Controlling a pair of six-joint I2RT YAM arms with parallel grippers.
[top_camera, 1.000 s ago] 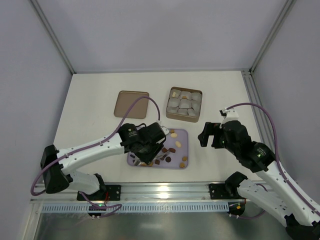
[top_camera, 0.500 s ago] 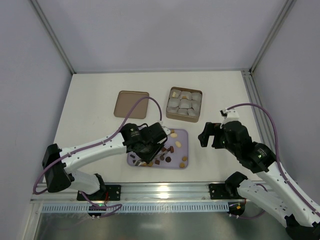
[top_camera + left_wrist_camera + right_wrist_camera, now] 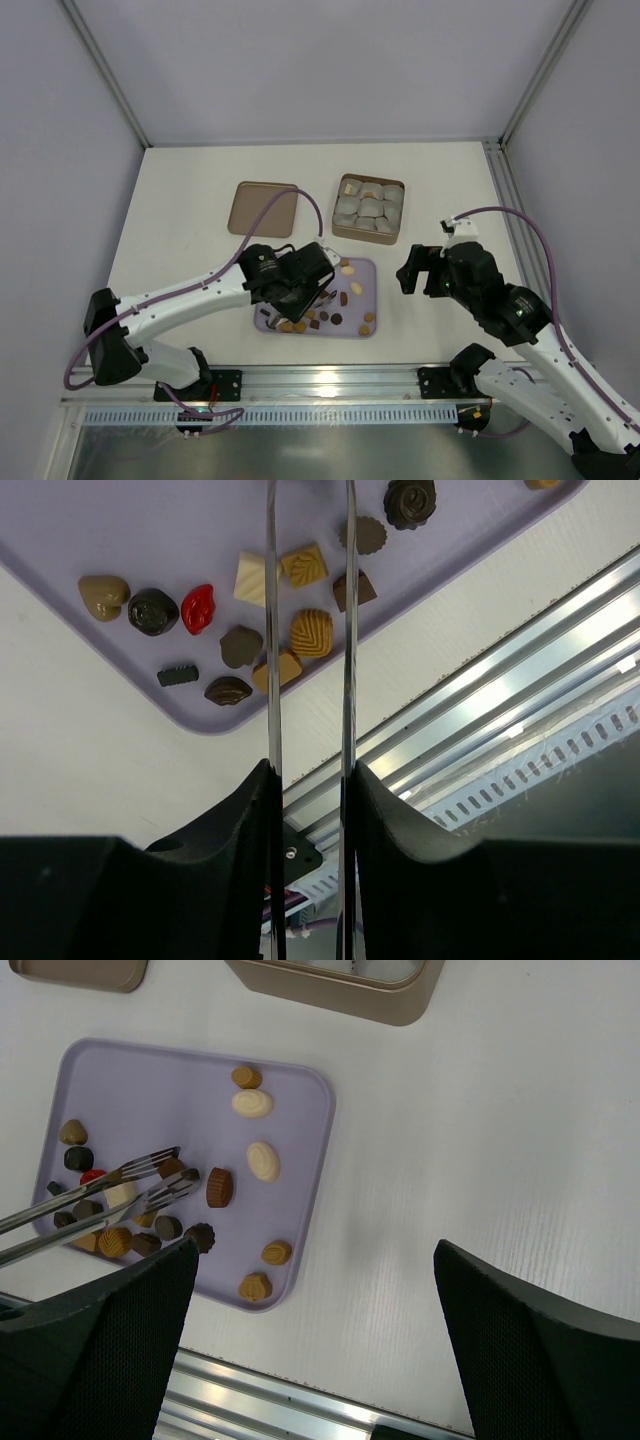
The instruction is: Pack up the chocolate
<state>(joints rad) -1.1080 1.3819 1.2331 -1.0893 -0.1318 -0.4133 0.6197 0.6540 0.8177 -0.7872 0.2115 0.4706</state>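
The left fingers [image 3: 230, 820] hold tongs [image 3: 178, 1181] over chocolates [image 3: 311, 632], tips seemingly empty.

Honestly, nothing readable turned up in any of these shots: no labels, brands or numbers I could make out. The closest thing was the moulded ridges and swirls on the chocolate [image 3: 311, 630], which were just patterns. The tongs [image 3: 272, 680] showed plain metal.

The white table [image 3: 190, 170] carried three things, none touching another. A lavender tray [image 3: 364, 303] lay near the front edge, a brown box [image 3: 367, 238] stood behind it, and a flat brown lid [image 3: 264, 208], seemingly rim-up, lay left of the box.
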